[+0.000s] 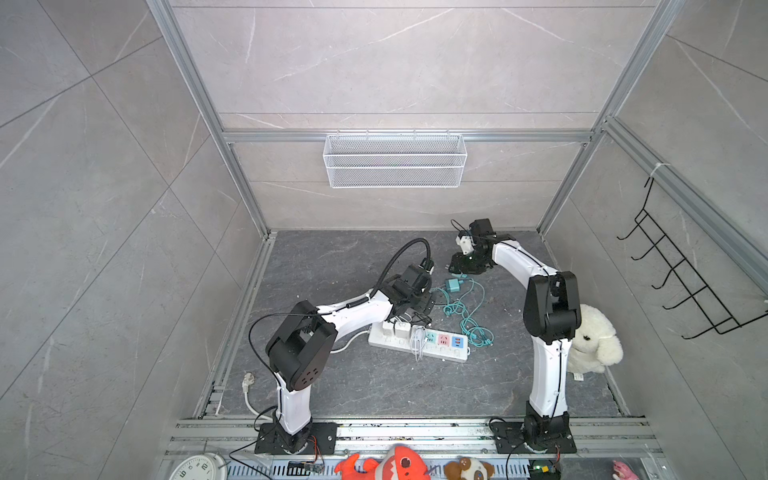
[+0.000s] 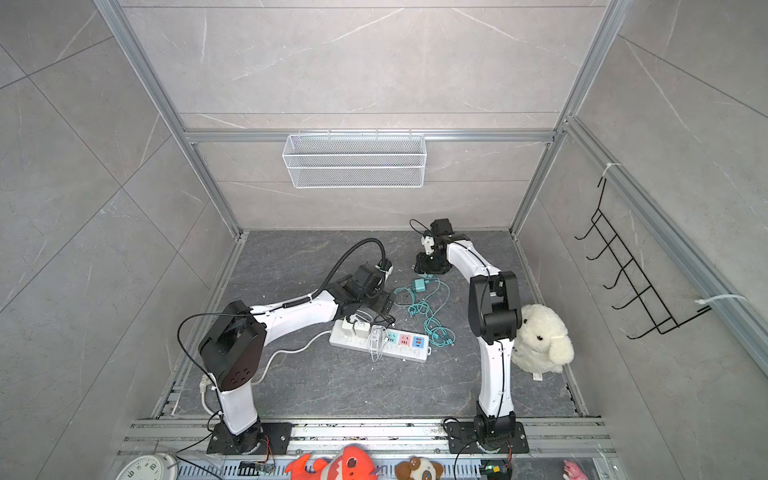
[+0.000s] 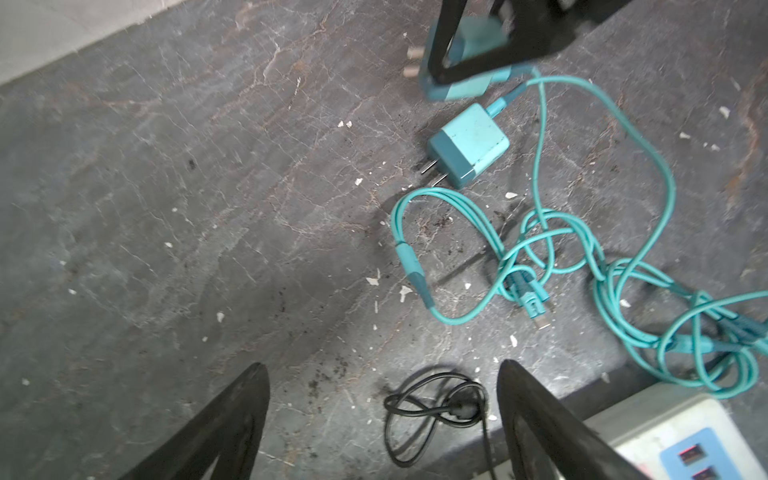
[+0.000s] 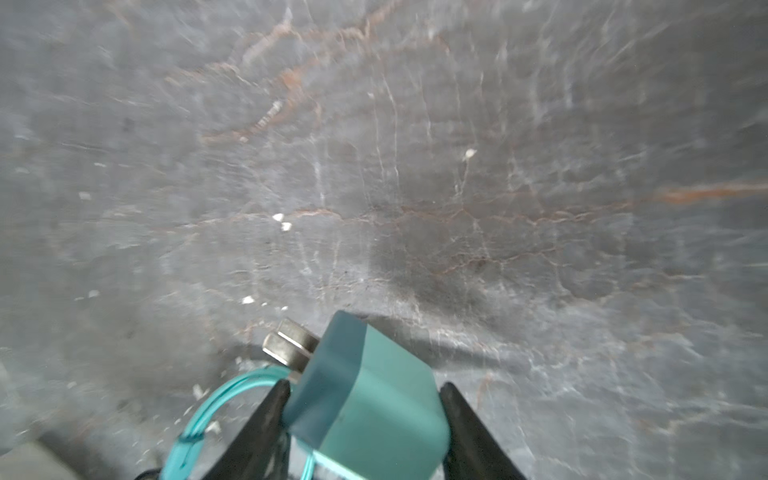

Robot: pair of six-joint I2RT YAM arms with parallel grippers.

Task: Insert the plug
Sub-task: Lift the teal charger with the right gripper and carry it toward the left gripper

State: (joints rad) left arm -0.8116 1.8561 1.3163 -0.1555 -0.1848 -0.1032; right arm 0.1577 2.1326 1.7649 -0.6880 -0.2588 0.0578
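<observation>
Grasp step: my right claw point(image 4: 365, 388) clamped on teal plug point(image 4: 374, 401), well beyond power strip point(image 1: 384, 341). My left claw point(image 3: 381, 368) open, empty, near strip. Next, I judge: carry plug away from strip, toward back wall.

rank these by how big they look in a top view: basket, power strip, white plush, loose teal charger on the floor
1. basket
2. power strip and white plush: too alike to rank, and the plush is partly hidden
3. loose teal charger

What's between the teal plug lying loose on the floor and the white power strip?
Tangled teal cable, between loose plug and power strip; both top views show it.
</observation>
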